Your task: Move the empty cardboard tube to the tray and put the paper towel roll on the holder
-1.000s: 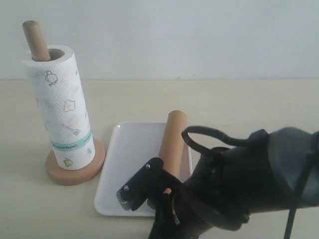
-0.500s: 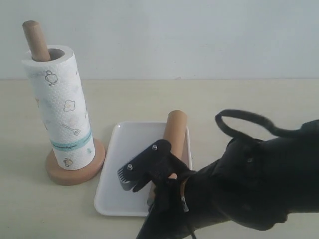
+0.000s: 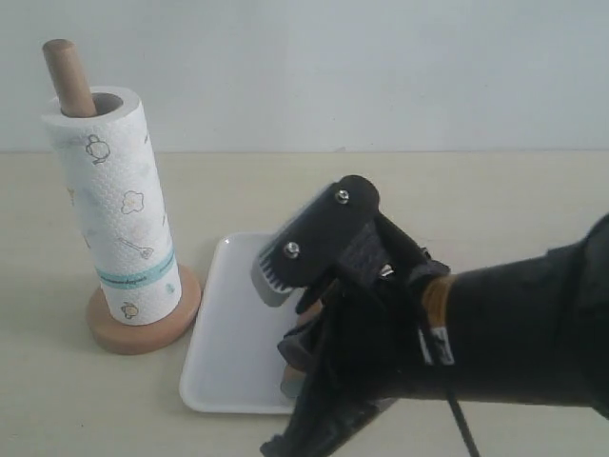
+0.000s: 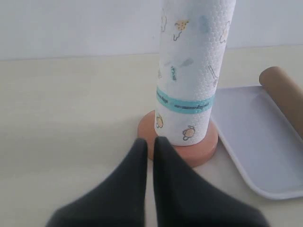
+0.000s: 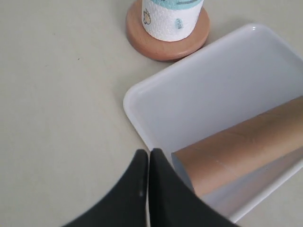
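The paper towel roll [image 3: 119, 209] stands upright on the holder [image 3: 143, 331], whose pole pokes out of the roll's top. The empty cardboard tube [image 5: 236, 151] lies inside the tray [image 3: 224, 376]; in the exterior view my right arm hides nearly all of it. My right gripper [image 5: 148, 152] is shut with nothing in it and hovers over the tray's rim [image 5: 137, 113], just off the tube's end. My left gripper [image 4: 149, 140] is shut and empty, low over the table, pointing at the holder's base [image 4: 201, 151]. It is out of the exterior view.
The table is a plain beige surface with a white wall behind it. The tray [image 4: 251, 146] sits right beside the holder's base, and one tube end [image 4: 284, 90] reaches its far rim. My right arm [image 3: 476, 343] fills the front right.
My right gripper has risen from the tube and tray floor and swung up and back. The arm now covers the tube in the exterior view. The roll and holder have stayed still.
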